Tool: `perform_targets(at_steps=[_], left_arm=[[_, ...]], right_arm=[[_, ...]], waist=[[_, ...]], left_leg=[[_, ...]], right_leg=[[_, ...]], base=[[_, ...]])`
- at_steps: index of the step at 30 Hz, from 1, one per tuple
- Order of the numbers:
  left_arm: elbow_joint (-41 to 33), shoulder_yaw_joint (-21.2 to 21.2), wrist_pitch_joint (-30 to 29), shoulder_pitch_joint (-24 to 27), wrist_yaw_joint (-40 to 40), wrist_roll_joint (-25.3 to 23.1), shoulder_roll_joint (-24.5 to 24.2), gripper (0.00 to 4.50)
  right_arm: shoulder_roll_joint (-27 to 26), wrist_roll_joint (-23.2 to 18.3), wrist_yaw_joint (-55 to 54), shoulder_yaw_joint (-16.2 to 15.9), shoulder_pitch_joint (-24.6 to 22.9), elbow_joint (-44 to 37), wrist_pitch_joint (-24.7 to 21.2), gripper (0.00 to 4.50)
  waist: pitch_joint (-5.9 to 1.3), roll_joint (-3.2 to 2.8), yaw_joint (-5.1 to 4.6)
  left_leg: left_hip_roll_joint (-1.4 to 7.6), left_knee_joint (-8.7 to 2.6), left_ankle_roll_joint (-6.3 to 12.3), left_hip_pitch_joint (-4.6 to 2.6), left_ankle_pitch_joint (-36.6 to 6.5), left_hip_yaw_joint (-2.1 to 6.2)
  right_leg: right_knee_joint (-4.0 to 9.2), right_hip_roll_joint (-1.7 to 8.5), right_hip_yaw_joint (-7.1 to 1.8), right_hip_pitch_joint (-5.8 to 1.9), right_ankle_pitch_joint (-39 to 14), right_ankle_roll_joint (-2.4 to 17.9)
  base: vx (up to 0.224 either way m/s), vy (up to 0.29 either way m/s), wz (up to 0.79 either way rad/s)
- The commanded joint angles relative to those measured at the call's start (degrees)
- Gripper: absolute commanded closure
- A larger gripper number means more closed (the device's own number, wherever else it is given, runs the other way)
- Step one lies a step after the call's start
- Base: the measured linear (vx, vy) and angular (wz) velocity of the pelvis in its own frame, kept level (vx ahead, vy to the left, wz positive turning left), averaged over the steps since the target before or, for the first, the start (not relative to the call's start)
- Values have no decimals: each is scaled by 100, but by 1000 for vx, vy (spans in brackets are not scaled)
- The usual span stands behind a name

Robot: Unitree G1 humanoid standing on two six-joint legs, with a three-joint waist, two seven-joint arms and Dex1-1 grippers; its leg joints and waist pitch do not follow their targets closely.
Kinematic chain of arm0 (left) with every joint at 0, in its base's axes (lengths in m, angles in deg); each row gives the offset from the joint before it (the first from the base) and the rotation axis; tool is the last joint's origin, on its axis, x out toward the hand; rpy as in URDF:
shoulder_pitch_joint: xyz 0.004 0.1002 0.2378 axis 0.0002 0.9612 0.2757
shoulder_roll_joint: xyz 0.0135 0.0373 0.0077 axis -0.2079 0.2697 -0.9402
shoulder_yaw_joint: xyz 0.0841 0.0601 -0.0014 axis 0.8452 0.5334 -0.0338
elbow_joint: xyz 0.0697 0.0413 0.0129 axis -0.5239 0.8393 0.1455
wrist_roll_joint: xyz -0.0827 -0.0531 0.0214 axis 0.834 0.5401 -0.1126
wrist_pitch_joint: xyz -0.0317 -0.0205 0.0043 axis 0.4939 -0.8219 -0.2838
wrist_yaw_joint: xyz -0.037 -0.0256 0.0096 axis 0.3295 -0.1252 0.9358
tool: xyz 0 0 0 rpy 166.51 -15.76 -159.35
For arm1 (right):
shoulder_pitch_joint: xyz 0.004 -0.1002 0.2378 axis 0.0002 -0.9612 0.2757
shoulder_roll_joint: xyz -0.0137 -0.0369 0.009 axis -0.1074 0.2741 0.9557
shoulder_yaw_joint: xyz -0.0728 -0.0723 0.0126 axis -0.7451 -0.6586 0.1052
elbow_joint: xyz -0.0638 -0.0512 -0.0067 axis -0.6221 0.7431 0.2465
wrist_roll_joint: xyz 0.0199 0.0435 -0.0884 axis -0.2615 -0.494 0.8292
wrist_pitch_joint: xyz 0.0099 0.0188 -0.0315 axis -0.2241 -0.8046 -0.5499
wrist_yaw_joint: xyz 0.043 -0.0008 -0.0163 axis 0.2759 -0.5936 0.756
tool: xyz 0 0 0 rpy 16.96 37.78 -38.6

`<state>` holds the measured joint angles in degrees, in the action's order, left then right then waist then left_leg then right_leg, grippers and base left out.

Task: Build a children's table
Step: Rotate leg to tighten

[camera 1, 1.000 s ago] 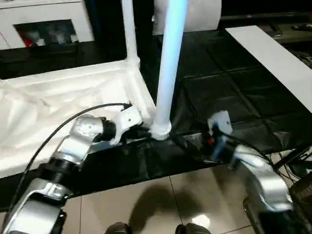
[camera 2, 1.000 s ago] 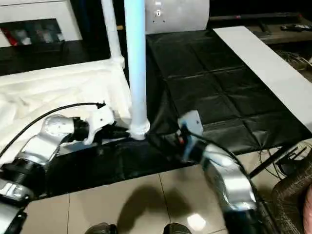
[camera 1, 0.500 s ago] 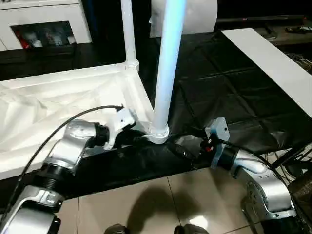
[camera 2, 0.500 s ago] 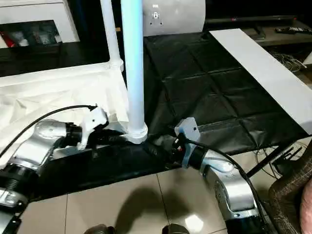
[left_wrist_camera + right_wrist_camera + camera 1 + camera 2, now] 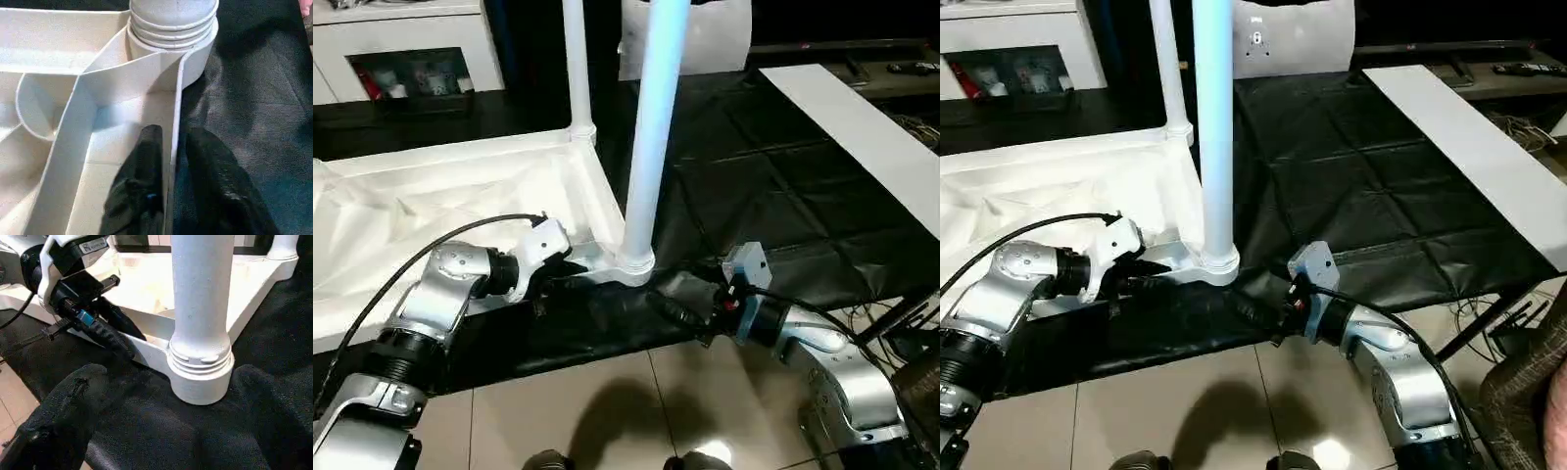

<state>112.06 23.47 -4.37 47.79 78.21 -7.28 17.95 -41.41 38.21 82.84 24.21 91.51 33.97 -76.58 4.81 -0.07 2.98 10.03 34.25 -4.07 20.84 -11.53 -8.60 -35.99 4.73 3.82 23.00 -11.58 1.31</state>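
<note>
Two legs (image 5: 651, 127) are seated upright in corner sockets of the inverted tabletop (image 5: 460, 196). Its rim is straddled by the left gripper (image 5: 173, 161); the right gripper (image 5: 161, 396) is spread wide. Clean release is advised before fetching another leg.

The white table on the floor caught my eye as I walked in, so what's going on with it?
A robot is putting it together. The table top lies upside down on a black mat, with two legs standing in its corner sockets: the near leg and the far leg. The left tool straddles the top's rim beside the near leg, one finger on each side of the wall. The right tool hovers open above the mat, facing that leg's base without holding it.
</note>
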Motion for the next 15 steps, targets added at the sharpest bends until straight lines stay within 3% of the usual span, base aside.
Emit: perform_targets(at_steps=[1, 3, 5, 6, 7, 10, 11, 14, 15], left_arm=[[130, -84, 17, 66, -116, 6, -14, 390], [-108, -278, -104, 193, -170, 223, 41, 390], [-524, -554, -294, 407, -179, 563, 85, 390], [-921, -792, -416, 613, -168, 861, 100, 390], [-1064, -900, -461, 683, -194, 980, 118, 390], [-1487, -1229, -602, 886, -284, 1322, 157, 390], [-1796, -1377, -645, 1082, -404, 1361, 105, 390], [-2307, -1341, -727, 1479, -453, 1293, -98, 390], [-2615, -947, -968, 1749, -210, 1187, -310, 390]], right_arm=[[47, -9, -32, -24, -20, -145, -18, 0], [73, -55, -19, -36, -65, -240, -62, 0], [122, -113, 6, -32, -139, -374, -126, 0], [168, -152, 18, -11, -206, -483, -183, 0], [185, -169, 19, 4, -236, -523, -206, 0], [226, -224, 1, 54, -318, -648, -287, 0], [233, -274, -44, 103, -380, -756, -360, 0], [253, -317, -105, 145, -471, -918, -443, 0], [254, -320, -128, 134, -505, -968, -477, 0]], waist=[[-441, -32, 40], [-461, -62, 51], [-464, -42, 51], [-487, -69, 53], [-482, -62, 47], [-472, -62, 75], [-456, -17, 64], [-437, -36, 74], [-431, 13, 75]], left_leg=[[254, -399, 319, 0, -574, 21], [250, -389, 313, -1, -547, 24], [266, -386, 330, 15, -462, 24], [291, -383, 329, 29, -399, 38], [271, -378, 390, 5, -447, 16], [277, -383, 386, 10, -598, 16], [276, -393, 367, -4, -737, 5], [284, -415, 324, 0, -825, 18], [278, -430, 280, -16, -889, 19]], right_leg=[[416, 371, -298, -359, -529, 1358], [399, 368, -295, -368, -437, 1377], [378, 371, -296, -383, -246, 1423], [334, 392, -293, -405, -32, 1521], [361, 349, -282, -364, -18, 1548], [369, 357, -285, -372, -220, 1576], [401, 340, -284, -360, -474, 1505], [434, 343, -291, -350, -915, 1286], [450, 344, -297, -334, -1205, 1142]], base=[[0, 0, 0], [0, 0, 0], [0, 0, 0], [0, 0, 0], [0, 0, 0], [0, 0, 0], [0, 0, 0], [0, 0, 0], [0, 0, 0]])
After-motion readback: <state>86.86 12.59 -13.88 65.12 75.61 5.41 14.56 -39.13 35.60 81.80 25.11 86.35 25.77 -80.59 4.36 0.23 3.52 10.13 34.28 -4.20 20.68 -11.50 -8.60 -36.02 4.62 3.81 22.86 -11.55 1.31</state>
